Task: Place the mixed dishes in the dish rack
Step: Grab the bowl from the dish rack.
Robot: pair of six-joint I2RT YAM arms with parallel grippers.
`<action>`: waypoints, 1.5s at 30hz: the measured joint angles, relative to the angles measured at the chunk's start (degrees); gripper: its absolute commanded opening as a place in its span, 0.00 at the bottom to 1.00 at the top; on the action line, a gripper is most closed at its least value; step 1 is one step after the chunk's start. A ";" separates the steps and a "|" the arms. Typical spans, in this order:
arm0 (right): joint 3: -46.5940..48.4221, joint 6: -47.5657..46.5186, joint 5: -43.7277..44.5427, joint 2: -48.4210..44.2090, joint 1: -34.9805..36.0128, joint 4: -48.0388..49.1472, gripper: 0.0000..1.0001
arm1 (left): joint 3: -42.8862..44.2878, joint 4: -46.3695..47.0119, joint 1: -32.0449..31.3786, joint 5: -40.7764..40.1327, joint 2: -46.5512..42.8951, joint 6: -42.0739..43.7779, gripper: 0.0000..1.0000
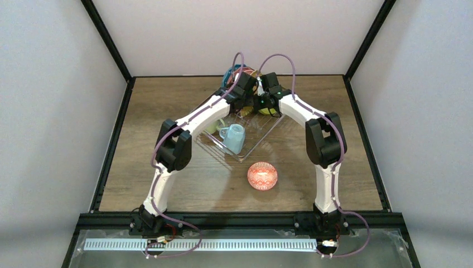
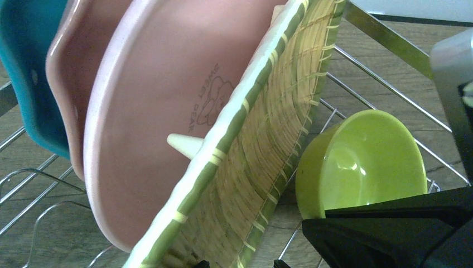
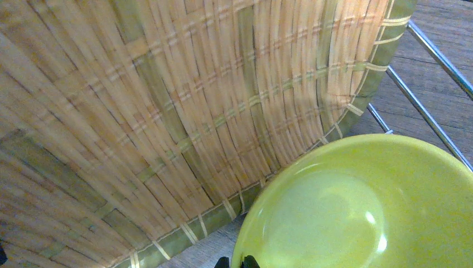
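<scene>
The woven tan plate [image 2: 273, 128] stands on edge in the dish rack [image 2: 390, 39] and leans on a pink plate [image 2: 162, 111]. My left gripper [image 2: 239, 263] is open, with the woven plate's lower rim between its fingertips. Beside that plate, a lime bowl [image 3: 357, 212] lies tilted on the rack wires. My right gripper [image 3: 235, 262] is shut on the bowl's near rim. In the top view both wrists crowd over the rack's far end. A light blue mug [image 1: 233, 138] sits in the rack's near part. A red-patterned bowl [image 1: 262, 175] rests on the table in front of the rack.
A second pink plate [image 2: 67, 72] and a teal plate [image 2: 25, 78] stand behind the first pink one. The right arm's black gripper body [image 2: 390, 234] fills the lower right of the left wrist view. Black frame posts border the wooden table [image 1: 167, 100].
</scene>
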 measured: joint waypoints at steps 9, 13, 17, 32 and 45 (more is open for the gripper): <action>-1.14 2.43 -0.59 -1.03 0.00 0.52 0.01 | -0.24 0.00 0.09 0.39 -0.24 0.00 0.66; -2.21 3.85 -1.31 -1.84 0.00 1.18 0.01 | -0.66 -0.15 0.17 0.39 -1.01 0.00 0.66; -3.45 5.73 -1.81 -2.97 0.00 1.84 0.01 | -0.66 -0.13 0.35 0.39 -1.60 -0.07 0.66; -14.53 21.97 -12.92 -9.94 -5.18 12.11 0.01 | -0.66 -0.26 0.48 0.55 -2.19 -0.46 0.67; -20.92 40.52 -21.70 -11.91 -8.20 24.33 0.01 | -0.66 -0.42 0.61 0.79 -2.64 -0.76 0.67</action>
